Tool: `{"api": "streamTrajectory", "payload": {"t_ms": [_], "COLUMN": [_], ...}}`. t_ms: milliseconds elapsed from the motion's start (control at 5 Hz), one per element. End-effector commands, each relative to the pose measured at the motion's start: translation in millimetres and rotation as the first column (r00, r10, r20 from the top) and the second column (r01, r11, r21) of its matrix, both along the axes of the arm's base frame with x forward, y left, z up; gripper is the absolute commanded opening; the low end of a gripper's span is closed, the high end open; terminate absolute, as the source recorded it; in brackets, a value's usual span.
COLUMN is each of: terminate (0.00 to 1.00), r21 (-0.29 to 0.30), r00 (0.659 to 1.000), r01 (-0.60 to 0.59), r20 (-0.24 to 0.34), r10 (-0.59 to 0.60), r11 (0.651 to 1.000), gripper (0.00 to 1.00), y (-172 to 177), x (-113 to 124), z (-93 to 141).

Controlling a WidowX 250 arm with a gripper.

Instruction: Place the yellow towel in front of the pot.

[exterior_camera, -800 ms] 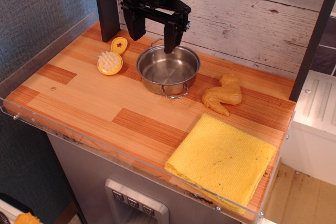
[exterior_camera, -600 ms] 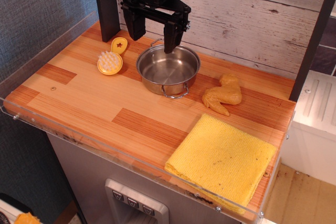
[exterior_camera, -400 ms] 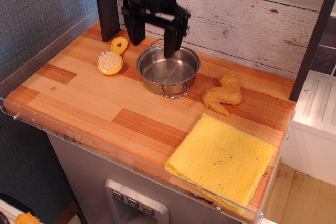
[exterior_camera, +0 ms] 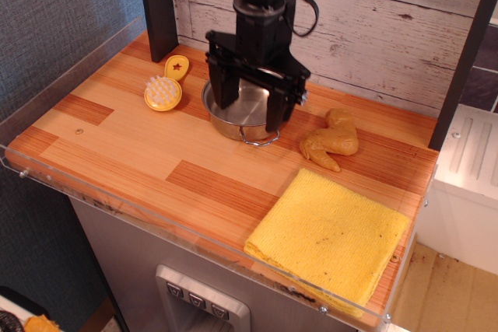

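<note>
The yellow towel (exterior_camera: 328, 239) lies flat and folded at the front right corner of the wooden table. The shiny steel pot (exterior_camera: 246, 117) stands at the back middle, partly hidden by my arm; its front wire handle shows. My black gripper (exterior_camera: 249, 108) hangs open and empty right above the pot, its two fingers spread wide. It is well apart from the towel, up and to the left of it.
An orange-tan chicken-wing toy (exterior_camera: 332, 141) lies between the pot and the towel. A round yellow scrub brush (exterior_camera: 163, 92) with a small yellow handle lies left of the pot. A clear acrylic rim (exterior_camera: 187, 231) runs along the table's front. A dark post (exterior_camera: 158, 5) stands at the back left.
My gripper has moved from behind the pot forward and to the right, over the pot, and come lower. It stays open. The towel and pot have not moved.
</note>
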State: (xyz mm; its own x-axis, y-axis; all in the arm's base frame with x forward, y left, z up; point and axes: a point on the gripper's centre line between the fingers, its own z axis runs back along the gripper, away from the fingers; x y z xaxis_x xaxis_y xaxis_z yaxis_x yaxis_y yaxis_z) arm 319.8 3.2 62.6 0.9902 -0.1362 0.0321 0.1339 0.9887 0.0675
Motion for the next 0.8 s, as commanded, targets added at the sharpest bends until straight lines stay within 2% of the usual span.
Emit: {"api": "streamTrajectory", "payload": {"t_ms": [0,200,600], "terminate": [0.0,0.0,0.0], "r21": [-0.004,-0.039,-0.106], "r00": [0.996,0.994,0.993], "r01": [0.038,0.078,0.056], "r20": [0.076,0.076,0.112], "r10": [-0.038,-0.074,-0.045], "r11": [0.999,0.996,0.993], "gripper": [1.0,1.0,1.0], "y": [-47.5,-67.1,-103.0], "x": [-31.3,-41.9,-46.8], "z": [2.4,-6.0,-24.5]}}
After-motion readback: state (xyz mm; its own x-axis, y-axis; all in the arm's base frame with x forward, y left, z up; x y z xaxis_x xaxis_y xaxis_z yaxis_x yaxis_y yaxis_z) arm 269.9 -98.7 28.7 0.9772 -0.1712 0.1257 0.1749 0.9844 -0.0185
